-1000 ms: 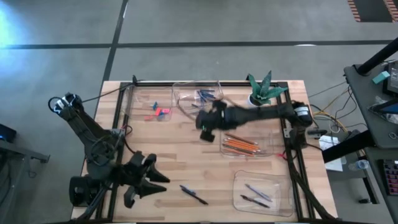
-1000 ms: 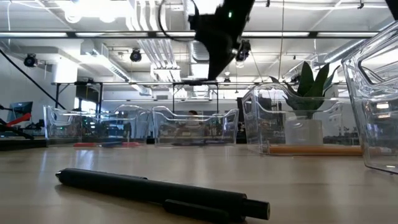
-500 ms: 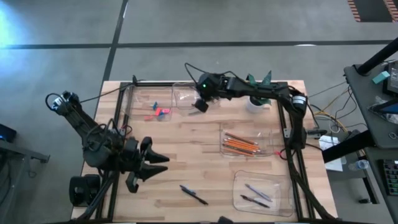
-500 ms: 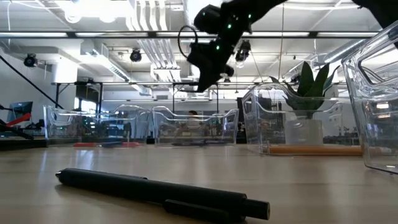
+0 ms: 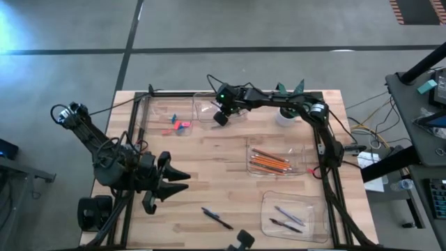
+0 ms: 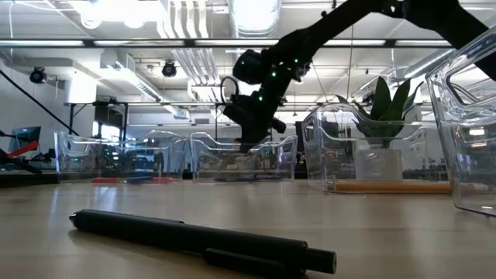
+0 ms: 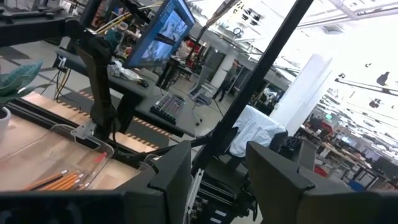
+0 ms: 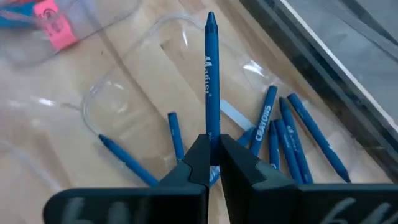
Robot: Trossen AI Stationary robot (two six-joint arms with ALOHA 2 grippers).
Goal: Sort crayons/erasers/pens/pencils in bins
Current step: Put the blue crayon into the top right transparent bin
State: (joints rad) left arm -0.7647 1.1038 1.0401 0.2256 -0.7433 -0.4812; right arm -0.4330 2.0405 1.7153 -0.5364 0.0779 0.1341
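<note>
right gripper [image 8: 210,163] pinching a blue crayon [image 8: 209,81] above the twelve o'clock crayon bin [image 5: 206,107]; an early release could bounce it onto the tabletop [image 5: 209,167]; left gripper [image 5: 182,184] spread, idle

left gripper [image 7: 214,180]: fingers apart, nothing between | pencils [image 7: 53,182] in clear bin [image 7: 93,140] | monitor [image 7: 163,31] beyond

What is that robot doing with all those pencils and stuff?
It is sorting them into clear bins. The right gripper has its fingers shut on a blue crayon and holds it over the crayon bin at the back of the table, where other crayons already lie. The left gripper waits open near the front left. The orange pencils are in their bin, and one pen lies loose on the table.
</note>
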